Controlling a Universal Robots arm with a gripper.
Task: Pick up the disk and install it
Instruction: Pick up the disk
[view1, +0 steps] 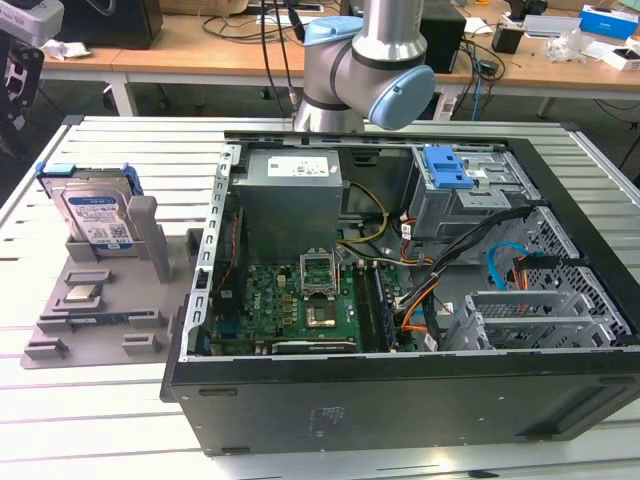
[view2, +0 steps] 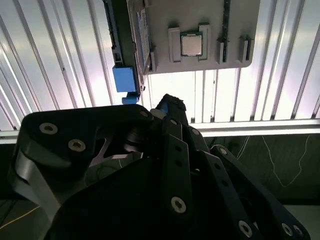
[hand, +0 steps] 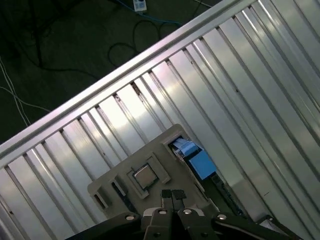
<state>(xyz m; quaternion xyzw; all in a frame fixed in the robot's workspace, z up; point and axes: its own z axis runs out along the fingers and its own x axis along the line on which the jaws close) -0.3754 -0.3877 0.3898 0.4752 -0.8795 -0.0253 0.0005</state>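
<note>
The disk (view1: 95, 215) is a silver drive with a white-and-blue label and a blue frame. It stands on edge, leaning back, in a grey holder (view1: 100, 325) on the exterior view's left. My gripper (view1: 18, 80) hangs high above that holder at the picture's upper left corner. The black fingertips (hand: 172, 195) press together with nothing between them, so the gripper (view2: 170, 106) is shut. Below them both wrist views show the disk's blue frame (hand: 197, 159) and its edge (view2: 142, 35), well apart from the fingers.
A small square processor chip (view2: 190, 45) lies in the holder beside the disk. An open computer case (view1: 400, 300) fills the middle and right, with a grey drive cage and blue latch (view1: 450, 170) at its back. The ribbed metal table (hand: 260, 90) ends near the holder.
</note>
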